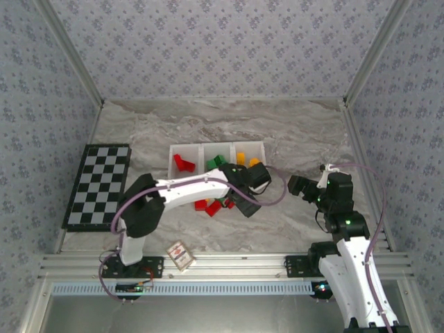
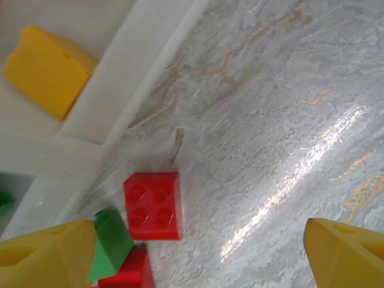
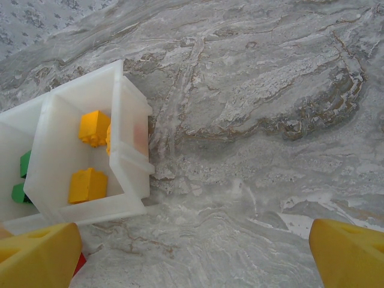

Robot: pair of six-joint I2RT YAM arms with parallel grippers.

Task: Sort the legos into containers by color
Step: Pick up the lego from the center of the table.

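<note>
- Checkerboard (image 1: 98, 184) at left, card (image 1: 180, 254) at bottom; left arm (image 1: 187, 187) partly covers loose legos (image 1: 211, 206) below the three containers (image 1: 187, 146), centre frame.
- Three yellow bricks (image 3: 87, 185) sit in the right bin.
- Left gripper (image 2: 198, 258), right gripper (image 3: 198, 258): both spread, empty.

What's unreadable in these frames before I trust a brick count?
- Top view: left arm covers part of the loose legos; count unclear.
- Left wrist view: lower red brick cut off by the bottom edge.
- Right wrist view: green bricks half hidden behind a bin wall.
- Top view: card print too small to read.
</note>
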